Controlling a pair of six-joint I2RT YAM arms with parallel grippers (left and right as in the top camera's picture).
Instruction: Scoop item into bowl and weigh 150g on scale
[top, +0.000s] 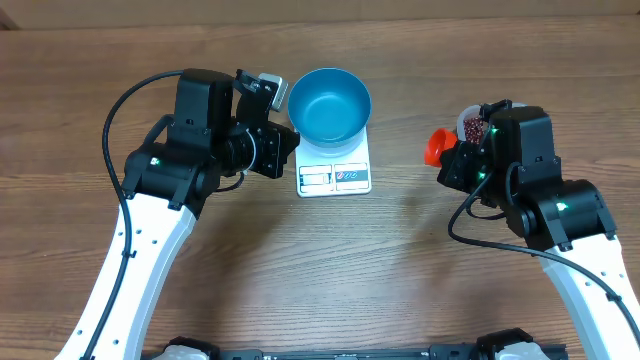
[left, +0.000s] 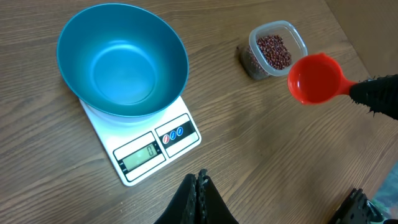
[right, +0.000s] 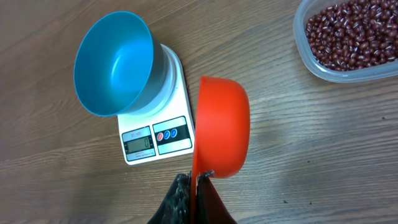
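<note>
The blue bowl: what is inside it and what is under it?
Inside the blue bowl nothing shows, only bare blue walls. Under it sits the white scale; the bowl covers most of its platform.

bowl (top: 330, 103): one, blue, upper centre of the overhead view
scale (top: 335, 177): one, white, centre of the same view
red scoop (left: 316, 79): one, right of the left wrist view
clear tub (left: 255, 67): one, upper right there
beans (left: 274, 51): too many to count, one heap
grippers: two, left gripper (left: 198, 186) and right gripper (right: 191, 186), each at the lower centre of its own wrist view
</note>
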